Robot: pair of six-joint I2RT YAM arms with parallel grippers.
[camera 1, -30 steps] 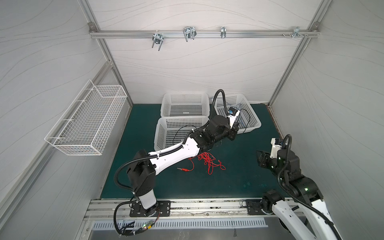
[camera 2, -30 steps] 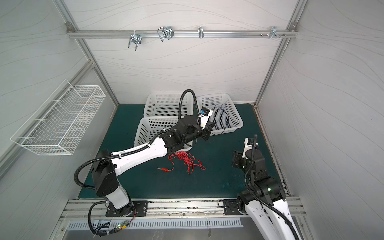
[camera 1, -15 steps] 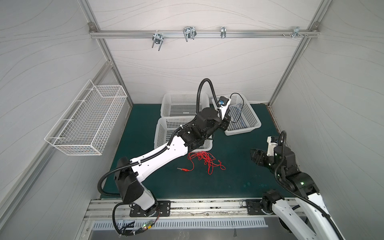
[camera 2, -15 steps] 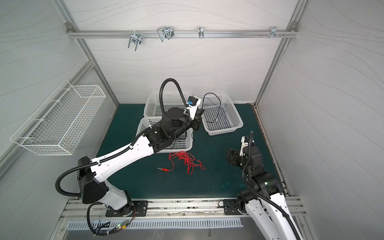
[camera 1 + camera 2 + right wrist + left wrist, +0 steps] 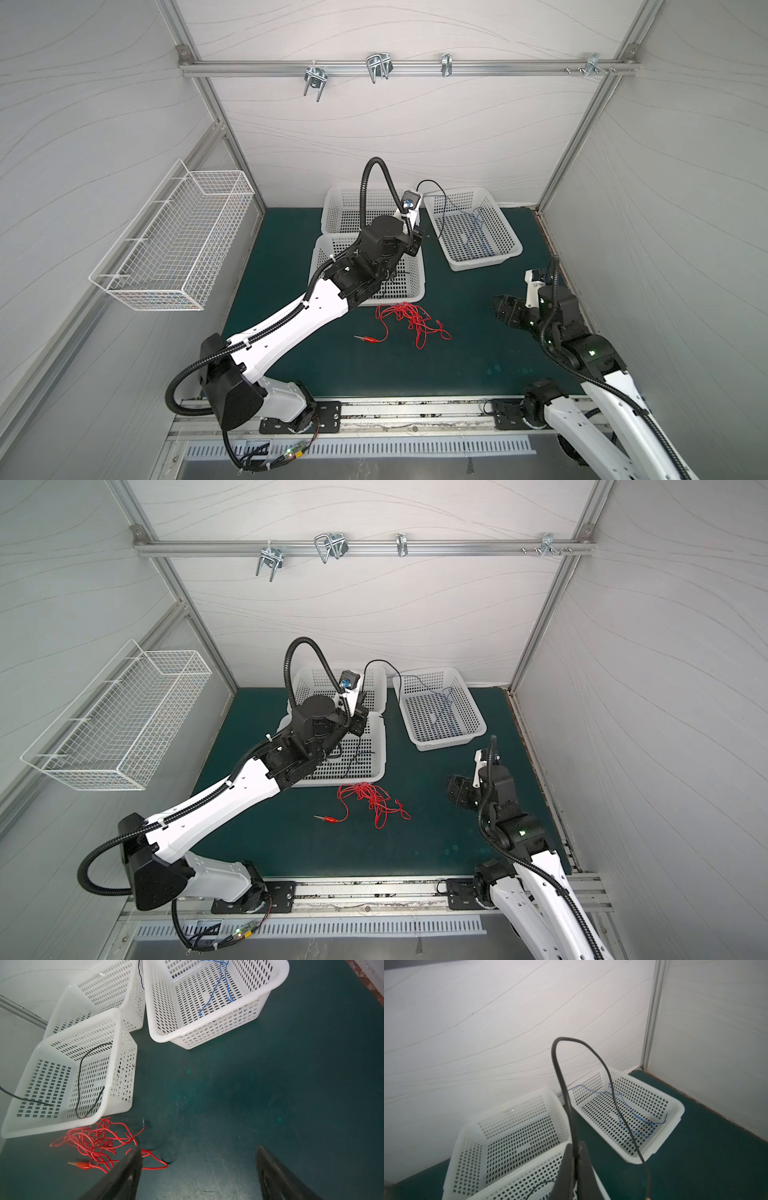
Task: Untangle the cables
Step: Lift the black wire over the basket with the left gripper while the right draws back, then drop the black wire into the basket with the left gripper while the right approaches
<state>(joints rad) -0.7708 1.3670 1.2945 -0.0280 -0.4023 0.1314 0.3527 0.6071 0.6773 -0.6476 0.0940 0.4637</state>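
Nearest, the right gripper (image 5: 198,1149) hovers low over the green mat (image 5: 270,1084) with its fingers spread wide and nothing between them. Just beside its left finger lie the red cables (image 5: 409,318), a loose knot on the mat touching the front wall of the near basket (image 5: 62,1124), with one red plug (image 5: 368,339) trailing clear.

Above that basket the left gripper (image 5: 576,1145) is raised, its fingers pressed together on a black cable (image 5: 560,1076). The cable arcs up into a tall loop and drops back past the wrist. A black strand (image 5: 79,1080) lies inside the near basket; it is probably the same cable's tail, though the arm hides the join.

The step in hand looks like stowing the black cable, with the red knot not yet started. The left arm must come down and let go with the whole loop over the near basket. As it stands, the loop leans toward the right basket (image 5: 486,266), where a blue cable (image 5: 478,232) already lies, and could fall across that rim.

A far basket (image 5: 340,199) sits behind the near one. A wire rack (image 5: 178,237) hangs on the wall, well apart.
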